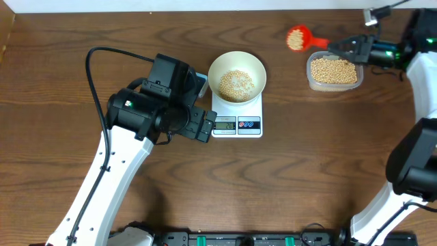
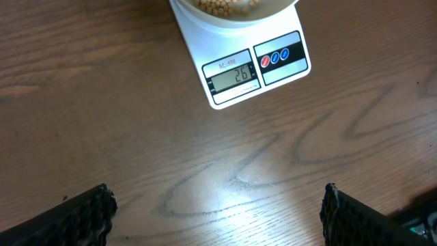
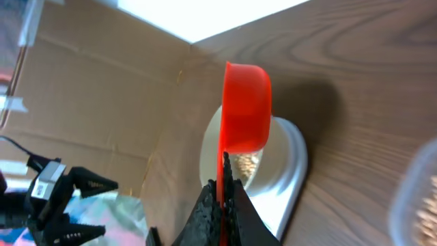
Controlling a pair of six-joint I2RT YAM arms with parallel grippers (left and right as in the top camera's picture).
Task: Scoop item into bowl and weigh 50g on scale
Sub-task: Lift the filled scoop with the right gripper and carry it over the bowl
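Note:
The white bowl point(image 1: 236, 68) holds a layer of tan beans point(image 1: 236, 83) and stands on the small white scale point(image 1: 237, 125). In the left wrist view the scale point(image 2: 256, 68) shows 26 on its display, with the bowl point(image 2: 232, 14) at the top edge. My left gripper point(image 1: 207, 126) hovers just left of the scale, open and empty point(image 2: 218, 222). My right gripper point(image 1: 339, 46) is shut on the handle of a red scoop point(image 1: 298, 38) filled with beans, held in the air left of the clear tub. In the right wrist view the scoop point(image 3: 246, 106) is seen from the side, above the bowl point(image 3: 212, 147).
A clear plastic tub point(image 1: 333, 71) full of beans sits at the back right, under my right arm. Its blurred rim point(image 3: 418, 195) shows at the right of the right wrist view. A black cable point(image 1: 92, 58) loops behind my left arm.

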